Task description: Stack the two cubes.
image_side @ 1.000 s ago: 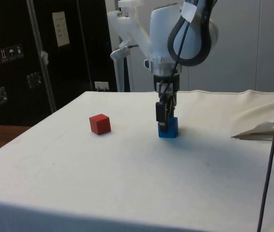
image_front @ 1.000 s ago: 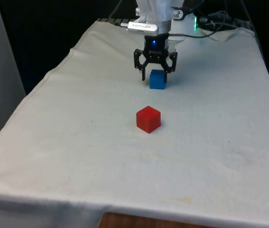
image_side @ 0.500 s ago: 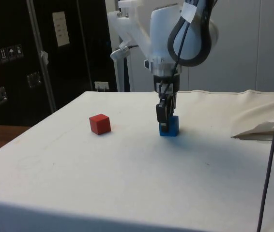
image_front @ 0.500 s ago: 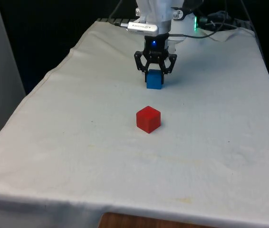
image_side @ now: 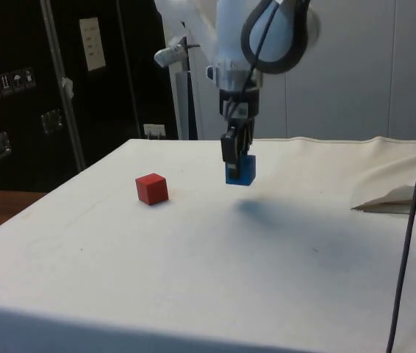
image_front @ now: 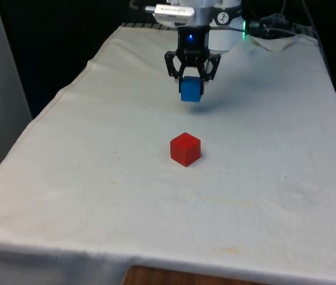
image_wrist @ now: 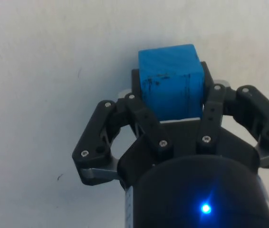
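Front view: the gripper point(image_front: 191, 83) hangs above the far part of the counter point(image_front: 97, 196), its fingers point(image_front: 174, 73) clenched on the blue cube point(image_front: 190, 91). The blue cube is clear of the white cloth point(image_front: 263, 178), with a faint shadow on the cloth below and to the front view's right of it. The red cube point(image_front: 185, 148) rests on the cloth nearer the camera, well apart from the blue cube and almost in line with it.

Side view: the gripper point(image_side: 236, 158) points straight down and holds the blue cube point(image_side: 242, 170) in the air above the counter point(image_side: 193, 294); a soft shadow lies on the cloth beneath it. The red cube point(image_side: 152, 188) sits on the cloth off to one side, lower than the held cube and not touching it. Dark cabinets point(image_side: 39, 88) stand behind.

Wrist view: the blue cube point(image_wrist: 171, 80) is gripped between the two fingers point(image_wrist: 142, 113), one on each of two opposite faces, its top face showing small dark scuffs. The white cloth point(image_wrist: 53, 71) lies beneath.
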Tool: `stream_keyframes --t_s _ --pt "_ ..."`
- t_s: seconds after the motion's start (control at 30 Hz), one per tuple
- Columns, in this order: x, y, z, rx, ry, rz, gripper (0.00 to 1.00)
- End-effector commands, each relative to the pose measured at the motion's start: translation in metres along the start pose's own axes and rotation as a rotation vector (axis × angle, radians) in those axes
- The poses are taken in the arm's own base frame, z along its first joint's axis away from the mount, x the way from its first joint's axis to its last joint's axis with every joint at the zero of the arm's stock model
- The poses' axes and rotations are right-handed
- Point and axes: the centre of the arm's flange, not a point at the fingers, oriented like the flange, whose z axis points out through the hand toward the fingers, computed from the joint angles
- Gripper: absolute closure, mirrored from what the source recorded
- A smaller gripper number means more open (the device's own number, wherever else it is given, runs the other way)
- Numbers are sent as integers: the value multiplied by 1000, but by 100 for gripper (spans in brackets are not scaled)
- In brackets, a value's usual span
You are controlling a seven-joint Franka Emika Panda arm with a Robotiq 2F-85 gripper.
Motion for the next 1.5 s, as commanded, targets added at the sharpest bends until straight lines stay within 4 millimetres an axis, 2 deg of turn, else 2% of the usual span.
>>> stream_keyframes --t_s 0.0,0.27,0.6,0.7,1.13,1.17,1.37,1.47 --pt "5 1 -5 -1 -2 0 100" --pt "38 4 -31 3 3 3 100" --pt "64 6 -48 -4 16 0 100" --pt "78 3 -52 10 15 4 100" --pt "126 1 -49 1 33 3 100" --pt "124 3 -49 -9 40 1 100" --pt "149 0 -46 -3 44 2 100" --pt "154 1 -45 -13 53 -1 100"
